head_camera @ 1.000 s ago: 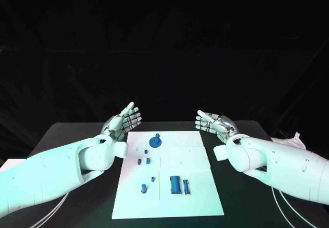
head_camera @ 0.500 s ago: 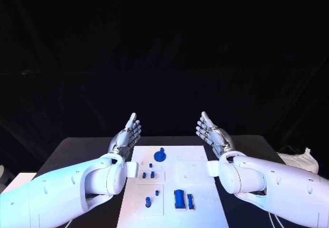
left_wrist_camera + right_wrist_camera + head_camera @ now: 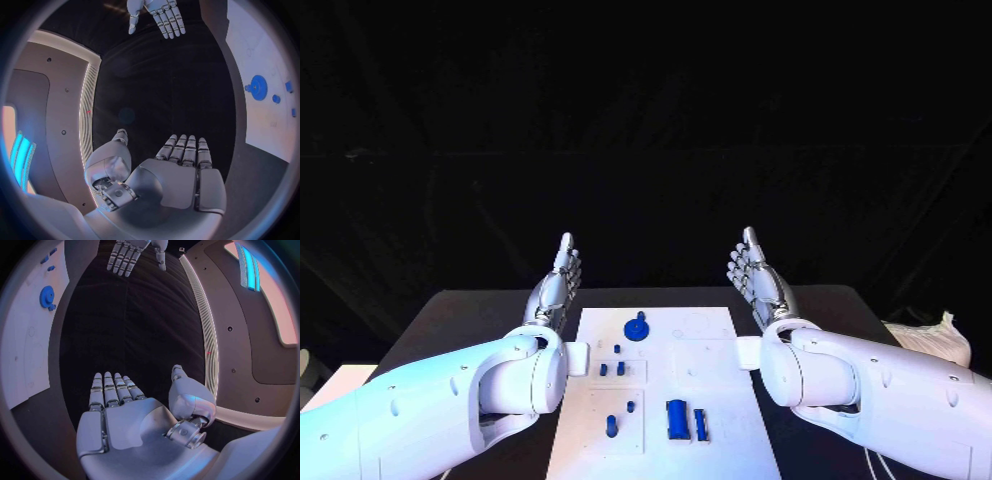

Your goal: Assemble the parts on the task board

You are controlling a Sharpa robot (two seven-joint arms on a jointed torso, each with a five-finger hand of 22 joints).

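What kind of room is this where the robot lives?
Probably a robot test lab or studio. A black table stands in front of a black backdrop, a white task board with small blue parts lies on it, and the left hand and right hand wait, holding nothing.

The task board (image 3: 704,400) is white, carrying blue parts: a round blue gear (image 3: 636,327) and a longer blue block (image 3: 676,418). The surface (image 3: 473,315) is black. Both arms are white; the left hand (image 3: 554,285) and right hand (image 3: 760,277) are silver.
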